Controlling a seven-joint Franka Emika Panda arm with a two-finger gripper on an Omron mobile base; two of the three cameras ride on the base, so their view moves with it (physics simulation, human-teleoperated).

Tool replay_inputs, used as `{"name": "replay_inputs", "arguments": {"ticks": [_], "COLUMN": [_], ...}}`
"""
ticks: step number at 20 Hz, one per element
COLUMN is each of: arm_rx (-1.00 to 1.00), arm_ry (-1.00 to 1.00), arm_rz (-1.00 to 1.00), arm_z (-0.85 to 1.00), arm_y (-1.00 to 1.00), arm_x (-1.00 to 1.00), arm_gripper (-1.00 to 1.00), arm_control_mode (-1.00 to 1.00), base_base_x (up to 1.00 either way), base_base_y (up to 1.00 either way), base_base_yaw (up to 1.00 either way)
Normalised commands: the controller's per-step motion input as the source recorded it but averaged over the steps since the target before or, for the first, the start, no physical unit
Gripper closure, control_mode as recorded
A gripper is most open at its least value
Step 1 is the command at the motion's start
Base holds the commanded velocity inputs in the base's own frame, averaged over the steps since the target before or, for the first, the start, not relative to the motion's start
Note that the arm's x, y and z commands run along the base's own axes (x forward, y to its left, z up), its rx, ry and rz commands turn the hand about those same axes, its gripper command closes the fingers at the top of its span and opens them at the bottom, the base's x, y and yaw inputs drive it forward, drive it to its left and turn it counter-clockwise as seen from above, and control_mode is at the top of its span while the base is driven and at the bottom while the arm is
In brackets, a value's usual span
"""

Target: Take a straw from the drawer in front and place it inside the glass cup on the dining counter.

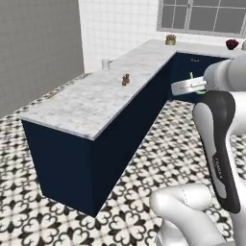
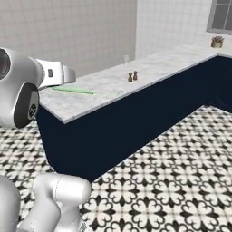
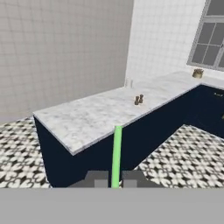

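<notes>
Claw clamped on the green straw, carried in the air short of the table's near corner, glass cup waiting at the far edge, so pickup done, drop-in left.

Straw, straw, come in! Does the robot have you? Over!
Gripper shut on straw. Glass cup far down dining counter. Two brown shakers near cup.
</notes>
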Motion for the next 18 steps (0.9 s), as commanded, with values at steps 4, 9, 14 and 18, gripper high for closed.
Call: {"name": "replay_inputs", "arguments": {"ticks": [4,9,14,18], "arm_rx": [0.0,0.0,0.0,0.0], "arm_ry": [0.0,0.0,0.0,0.0], "arm_rz": [0.0,0.0,0.0,0.0], "arm_z": [0.0,0.0,0.0,0.0], "arm_y": [0.0,0.0,0.0,0.0], "arm_x": [0.0,0.0,0.0,0.0], "arm_gripper": [1.0,1.0,1.0,1.0], "arm_control_mode": [1.0,1.0,1.0,1.0], "base_base_x": [0.0,0.08,0.25,0.39], "base_base_y": [1.0,1.0,1.0,1.0], "base_base_yaw": [0.09,-0.04,-0.13,-0.16]}}
